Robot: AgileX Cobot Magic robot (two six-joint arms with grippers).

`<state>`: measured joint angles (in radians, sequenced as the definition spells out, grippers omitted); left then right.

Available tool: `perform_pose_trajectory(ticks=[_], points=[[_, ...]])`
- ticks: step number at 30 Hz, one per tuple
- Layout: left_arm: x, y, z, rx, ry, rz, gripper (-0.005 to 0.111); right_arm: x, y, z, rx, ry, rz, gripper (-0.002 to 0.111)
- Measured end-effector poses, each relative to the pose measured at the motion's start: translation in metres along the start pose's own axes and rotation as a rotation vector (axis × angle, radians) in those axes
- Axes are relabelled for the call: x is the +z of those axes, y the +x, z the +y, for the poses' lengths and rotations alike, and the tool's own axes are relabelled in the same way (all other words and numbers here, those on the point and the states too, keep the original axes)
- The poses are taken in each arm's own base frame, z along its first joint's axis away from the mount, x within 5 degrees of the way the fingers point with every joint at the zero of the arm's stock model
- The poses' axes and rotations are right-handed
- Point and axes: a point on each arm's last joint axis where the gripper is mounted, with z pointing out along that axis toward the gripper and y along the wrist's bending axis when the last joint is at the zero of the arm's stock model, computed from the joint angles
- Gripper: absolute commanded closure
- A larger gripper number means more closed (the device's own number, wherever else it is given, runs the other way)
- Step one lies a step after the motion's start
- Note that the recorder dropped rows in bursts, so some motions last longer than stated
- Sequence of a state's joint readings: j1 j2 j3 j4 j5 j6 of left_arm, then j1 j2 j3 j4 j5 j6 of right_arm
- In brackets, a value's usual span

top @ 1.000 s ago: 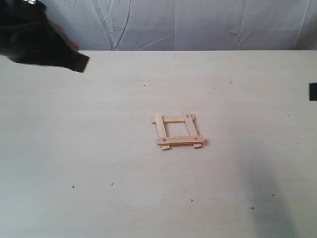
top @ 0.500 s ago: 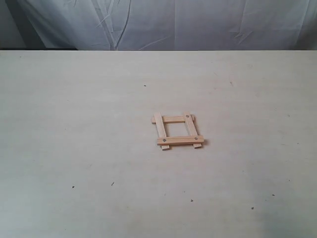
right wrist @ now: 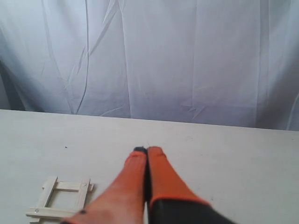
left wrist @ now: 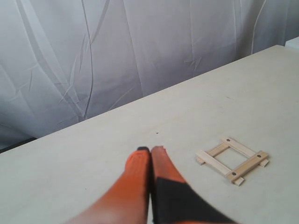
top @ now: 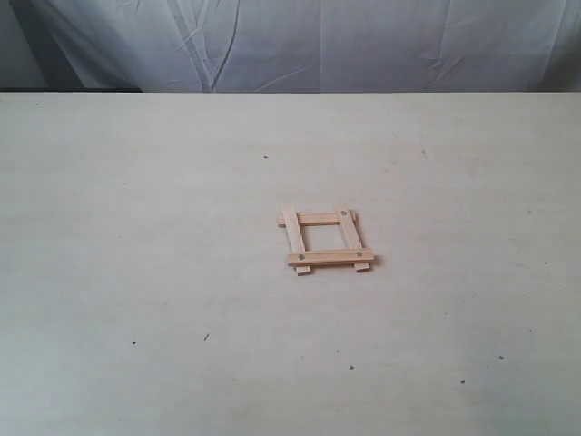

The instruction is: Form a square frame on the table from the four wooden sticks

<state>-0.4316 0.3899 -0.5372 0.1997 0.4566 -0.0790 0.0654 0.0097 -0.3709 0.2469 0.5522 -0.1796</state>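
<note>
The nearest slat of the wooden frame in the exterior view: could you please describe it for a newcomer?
On the pale cream table, find the open square frame of light-wood slats near its middle. The slat forms its near side, lies atop both side slats, and alone shows two dark holes.

Pale cream table (top: 136, 227), few dark specks; square frame (top: 326, 240) of four wooden sticks lies flat near centre, ends protruding
</note>
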Motion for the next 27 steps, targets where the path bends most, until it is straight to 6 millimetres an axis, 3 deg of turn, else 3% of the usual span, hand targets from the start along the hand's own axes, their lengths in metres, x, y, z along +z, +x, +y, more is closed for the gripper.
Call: perform_pose_trajectory(ticks=[9,19,27], points=[[0.0,0.0,0.0,0.0,0.0,0.0,0.106,0.015,0.03,-0.013,-0.126,0.104,0.059,0.109],[0.0,0.0,0.0,0.002,-0.001,0.0,0.106,0.034,0.094,-0.019,-0.042,0.126,0.201,0.109],[0.0,0.0,0.0,0.008,-0.002,0.0,0.106,0.036,0.1,-0.019,-0.038,0.126,0.192,0.109]])
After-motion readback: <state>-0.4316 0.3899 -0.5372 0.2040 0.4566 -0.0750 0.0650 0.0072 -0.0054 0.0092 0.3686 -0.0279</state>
